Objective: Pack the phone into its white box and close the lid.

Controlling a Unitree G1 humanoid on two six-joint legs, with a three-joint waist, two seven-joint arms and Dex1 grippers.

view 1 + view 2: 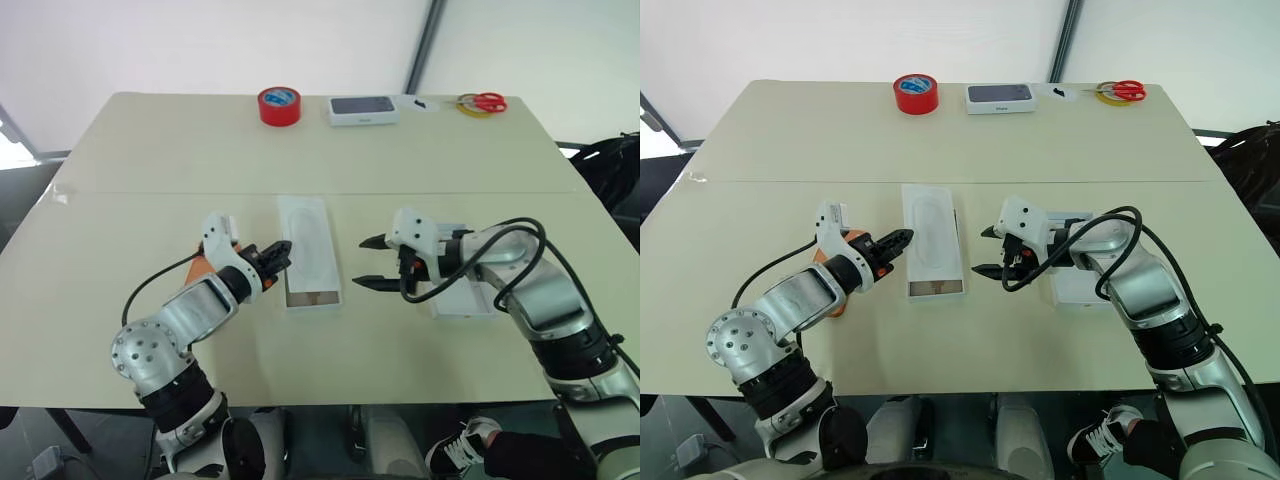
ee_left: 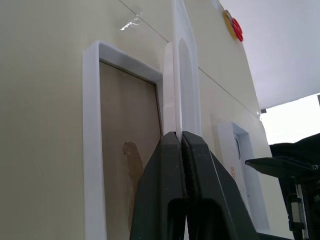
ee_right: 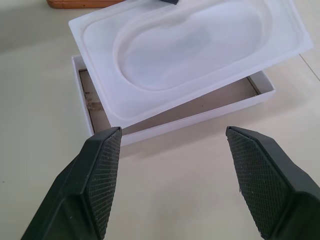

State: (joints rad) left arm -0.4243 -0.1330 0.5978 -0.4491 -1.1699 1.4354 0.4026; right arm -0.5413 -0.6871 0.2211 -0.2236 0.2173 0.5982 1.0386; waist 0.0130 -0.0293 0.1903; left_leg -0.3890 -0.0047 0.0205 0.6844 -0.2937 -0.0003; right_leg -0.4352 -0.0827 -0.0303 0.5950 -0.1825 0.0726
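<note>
Left jaws (image 1: 283, 253) pinch insert (image 1: 310, 243); right (image 1: 371, 262) open.

1. No text, brand, number or sign can be read on anything in these pictures.
2. The white box (image 1: 313, 296) and the white insert (image 3: 190, 55) above it are plain, with no print showing.
3. The sealed white box with a dark top (image 1: 363, 110), at the far edge of the desk (image 1: 150, 150) beyond the white box, carries no legible marking.
4. The red tape roll (image 1: 280, 106), just beside that sealed box, shows a blue patch on its inner ring; any lettering there is too small to make out.
</note>
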